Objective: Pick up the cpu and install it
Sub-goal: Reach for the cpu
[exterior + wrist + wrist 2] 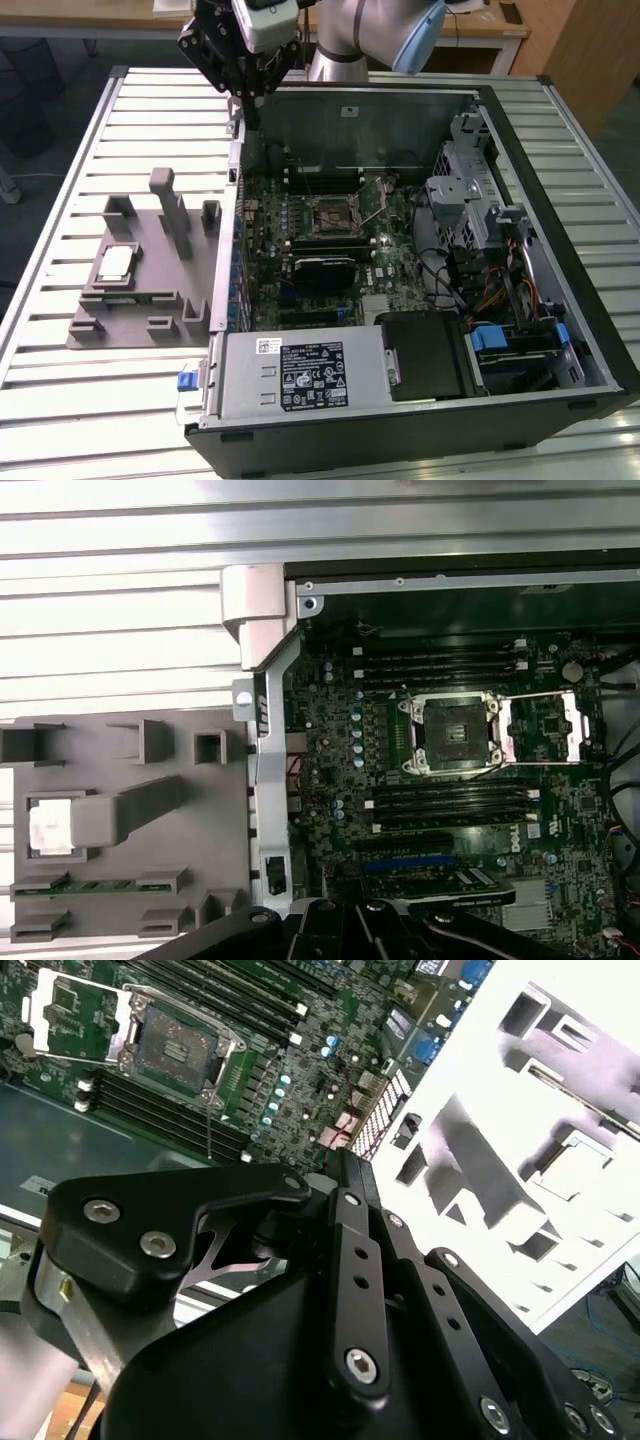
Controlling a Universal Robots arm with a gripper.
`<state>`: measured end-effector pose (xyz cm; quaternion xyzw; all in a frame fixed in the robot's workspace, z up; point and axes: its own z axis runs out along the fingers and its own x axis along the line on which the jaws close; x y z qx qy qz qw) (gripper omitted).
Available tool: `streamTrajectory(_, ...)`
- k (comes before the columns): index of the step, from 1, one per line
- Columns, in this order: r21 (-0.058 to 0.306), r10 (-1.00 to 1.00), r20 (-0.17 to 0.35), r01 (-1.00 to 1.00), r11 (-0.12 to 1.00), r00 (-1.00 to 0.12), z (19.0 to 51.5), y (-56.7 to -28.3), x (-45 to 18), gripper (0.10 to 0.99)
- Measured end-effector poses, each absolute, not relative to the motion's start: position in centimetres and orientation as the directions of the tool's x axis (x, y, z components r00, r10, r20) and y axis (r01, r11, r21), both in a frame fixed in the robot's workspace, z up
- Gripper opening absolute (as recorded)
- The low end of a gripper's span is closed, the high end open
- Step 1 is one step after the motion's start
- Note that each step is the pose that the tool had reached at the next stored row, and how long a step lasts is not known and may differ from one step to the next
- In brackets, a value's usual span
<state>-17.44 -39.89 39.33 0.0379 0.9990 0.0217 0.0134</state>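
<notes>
Cpu lies flat in grey tray on table, 9 o'clock of case. Likely light, stiff, slick-topped, fragile underneath; grip opposite edges.

Tool at tray's 1 o'clock, narrow, empty.

First wrist view bares open socket; exterior view gives tool–cpu gap.

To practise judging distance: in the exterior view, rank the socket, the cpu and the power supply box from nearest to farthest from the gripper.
1. The socket, inside the case.
2. The cpu, on the grey tray at the exterior view's left.
3. The power supply box, along the case's near edge, farthest from the gripper.
</notes>
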Motion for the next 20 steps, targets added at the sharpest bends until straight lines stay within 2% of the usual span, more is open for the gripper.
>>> streamTrajectory(20, 0.045, 0.076, -0.027, 0.075, 0.996, -0.997, 39.3, -39.9, -21.6, 0.106)
